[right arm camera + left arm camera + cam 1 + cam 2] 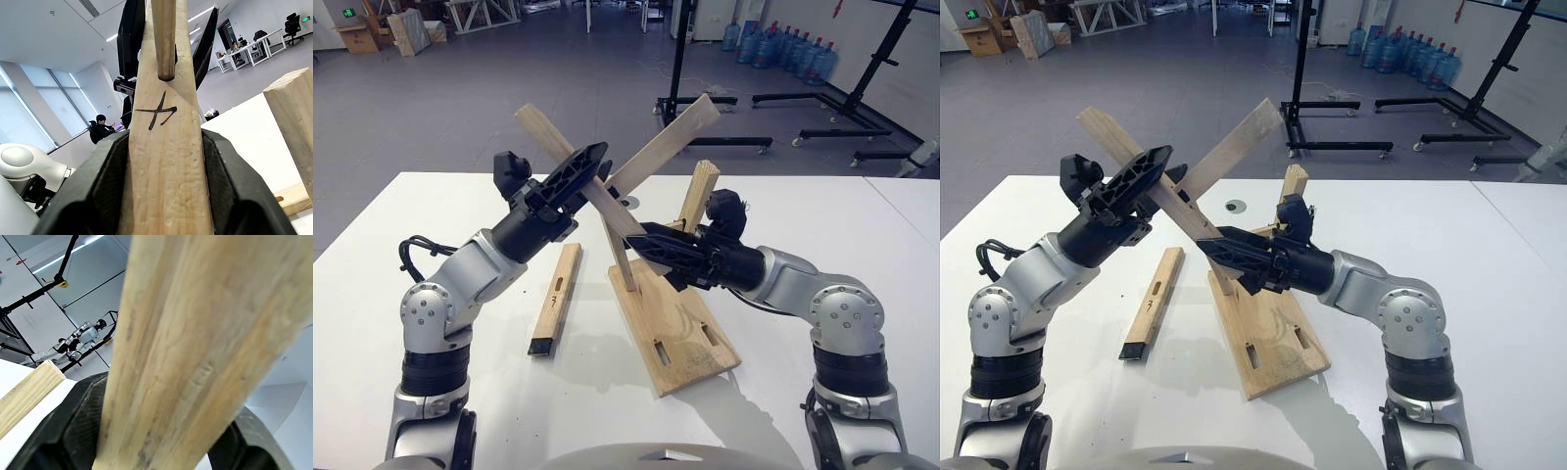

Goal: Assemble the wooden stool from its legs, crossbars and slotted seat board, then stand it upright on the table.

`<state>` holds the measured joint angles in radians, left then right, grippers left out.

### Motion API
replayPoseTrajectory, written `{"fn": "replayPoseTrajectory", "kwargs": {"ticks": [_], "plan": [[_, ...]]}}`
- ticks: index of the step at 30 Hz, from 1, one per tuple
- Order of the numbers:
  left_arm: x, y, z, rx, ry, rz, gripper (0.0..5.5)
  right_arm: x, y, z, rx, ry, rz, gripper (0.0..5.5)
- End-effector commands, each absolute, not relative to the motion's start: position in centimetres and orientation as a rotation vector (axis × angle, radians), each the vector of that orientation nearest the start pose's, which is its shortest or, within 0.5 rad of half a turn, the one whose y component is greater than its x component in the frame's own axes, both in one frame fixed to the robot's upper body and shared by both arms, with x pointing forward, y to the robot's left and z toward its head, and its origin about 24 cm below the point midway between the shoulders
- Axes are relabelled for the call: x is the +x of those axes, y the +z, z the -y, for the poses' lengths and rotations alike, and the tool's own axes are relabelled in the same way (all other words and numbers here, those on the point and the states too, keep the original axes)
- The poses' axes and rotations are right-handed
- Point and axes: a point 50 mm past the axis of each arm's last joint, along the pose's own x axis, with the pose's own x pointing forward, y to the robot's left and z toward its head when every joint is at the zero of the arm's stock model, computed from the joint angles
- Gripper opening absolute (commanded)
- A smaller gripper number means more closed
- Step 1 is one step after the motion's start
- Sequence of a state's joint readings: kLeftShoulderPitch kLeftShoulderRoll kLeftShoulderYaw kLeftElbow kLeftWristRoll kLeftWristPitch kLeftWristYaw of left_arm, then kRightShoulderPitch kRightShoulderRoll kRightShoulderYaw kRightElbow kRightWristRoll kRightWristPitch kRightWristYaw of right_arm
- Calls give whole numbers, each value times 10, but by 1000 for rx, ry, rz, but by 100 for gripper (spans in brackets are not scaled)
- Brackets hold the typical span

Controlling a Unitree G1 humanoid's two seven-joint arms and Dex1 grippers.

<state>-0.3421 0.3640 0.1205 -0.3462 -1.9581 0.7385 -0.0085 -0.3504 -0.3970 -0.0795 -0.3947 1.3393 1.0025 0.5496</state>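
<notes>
left fingers [578,168]: around slotted leg [666,142], held above the desk [391,225], slanting up-left
right fingers [661,247]: clamped on slotted leg [546,132], slanting up-left
joint: crossbar sits in the slotted leg's slot
seat board [690,345]: flat on desk, below right fingers
second leg [698,196]: upright behind right fingers
loose piece [556,294]: flat on desk, left of seat board

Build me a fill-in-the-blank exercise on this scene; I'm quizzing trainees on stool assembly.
1. The seat board lies ___ on the table.
2. The broad plank and the slotted plank in the right gripper form the letter ___.
3. A loose piece lies on the seat board's ___ side.
Missing: flat; X; left.
</notes>
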Motion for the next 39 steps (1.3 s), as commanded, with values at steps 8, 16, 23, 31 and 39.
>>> {"fn": "replayPoseTrajectory", "kwargs": {"ticks": [8,16,23,31,39], "plan": [[249,202,-131,-1072,-1086,-130,239,228,173,111,596,1406,-259,262],[250,193,-130,-956,-1078,-136,211,228,180,121,501,1408,-264,387],[245,199,-130,-683,-1098,-107,211,233,203,177,266,1239,-240,499],[237,203,-140,-334,-1094,-29,211,246,177,262,-585,935,-615,540],[233,201,-136,-401,-1097,4,211,235,89,270,-727,1054,-865,540]]}}
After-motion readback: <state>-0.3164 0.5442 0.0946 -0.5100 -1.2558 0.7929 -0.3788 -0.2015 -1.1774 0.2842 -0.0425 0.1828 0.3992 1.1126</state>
